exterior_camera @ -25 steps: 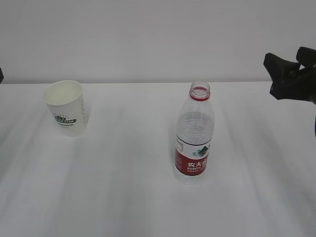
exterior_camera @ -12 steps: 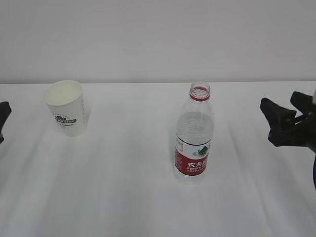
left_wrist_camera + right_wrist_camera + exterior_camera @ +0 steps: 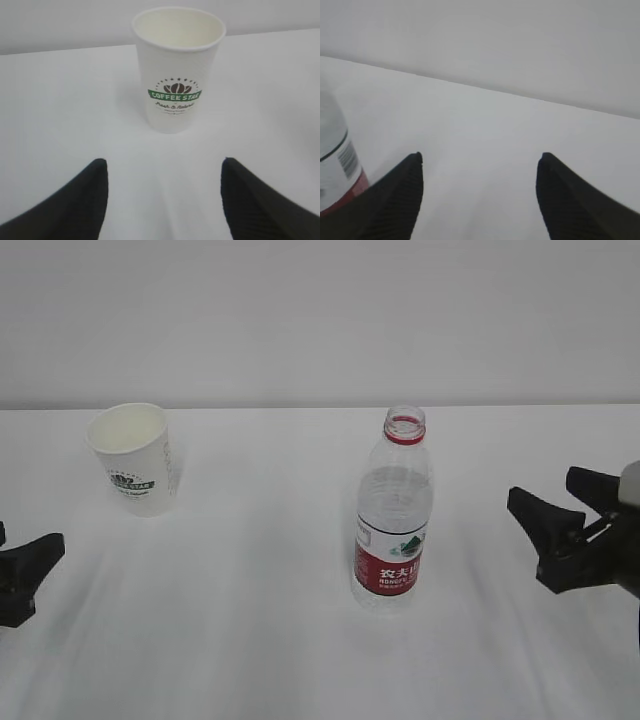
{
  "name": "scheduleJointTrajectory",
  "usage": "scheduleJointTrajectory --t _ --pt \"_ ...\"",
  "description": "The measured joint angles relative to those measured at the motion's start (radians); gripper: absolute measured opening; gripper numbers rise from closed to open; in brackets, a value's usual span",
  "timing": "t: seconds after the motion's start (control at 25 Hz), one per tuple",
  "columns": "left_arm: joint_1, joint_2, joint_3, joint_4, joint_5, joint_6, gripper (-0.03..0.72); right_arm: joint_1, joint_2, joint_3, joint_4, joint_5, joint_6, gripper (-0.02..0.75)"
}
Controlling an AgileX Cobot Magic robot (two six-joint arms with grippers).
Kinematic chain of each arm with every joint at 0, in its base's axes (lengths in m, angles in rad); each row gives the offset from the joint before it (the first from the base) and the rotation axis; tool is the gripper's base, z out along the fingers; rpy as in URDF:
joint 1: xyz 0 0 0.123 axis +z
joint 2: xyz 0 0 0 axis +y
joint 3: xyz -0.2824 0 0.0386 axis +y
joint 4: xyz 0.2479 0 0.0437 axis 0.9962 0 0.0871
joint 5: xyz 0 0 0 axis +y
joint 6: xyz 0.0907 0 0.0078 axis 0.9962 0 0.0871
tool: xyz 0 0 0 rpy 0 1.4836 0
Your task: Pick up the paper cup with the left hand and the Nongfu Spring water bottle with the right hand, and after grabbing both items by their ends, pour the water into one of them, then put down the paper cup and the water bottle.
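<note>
The white paper cup (image 3: 133, 458) with a green logo stands upright at the back left of the table; in the left wrist view the paper cup (image 3: 176, 70) is straight ahead and looks empty. The clear Nongfu Spring water bottle (image 3: 394, 512), uncapped, with a red label, stands upright in the middle. My left gripper (image 3: 35, 560) sits low at the left edge, in front of the cup, open and empty (image 3: 163, 162). My right gripper (image 3: 545, 495) is to the right of the bottle, open and empty (image 3: 480, 156); the bottle (image 3: 335, 160) shows at that view's left edge.
A white table (image 3: 250, 620) with a plain white wall (image 3: 320, 320) behind it. Bare tabletop lies between cup and bottle and in front of both.
Both grippers have come down and inward: the right one sank from beside the bottle's top to label height and closer to it, and the left one entered at the left edge.
</note>
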State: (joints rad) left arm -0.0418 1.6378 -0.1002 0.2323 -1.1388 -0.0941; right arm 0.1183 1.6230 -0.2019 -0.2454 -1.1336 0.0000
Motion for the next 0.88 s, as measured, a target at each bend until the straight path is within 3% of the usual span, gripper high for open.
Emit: scheduleJointTrajectory --t 0.6,0.88 --pt "0.0 0.0 0.0 0.113 -0.002 -0.005 0.446 0.0 0.0 0.071 -0.213 -0.005 0.0 0.535" --pt "0.0 0.0 0.0 0.118 -0.002 -0.008 0.444 0.0 0.0 0.087 -0.235 -0.006 0.0 0.534"
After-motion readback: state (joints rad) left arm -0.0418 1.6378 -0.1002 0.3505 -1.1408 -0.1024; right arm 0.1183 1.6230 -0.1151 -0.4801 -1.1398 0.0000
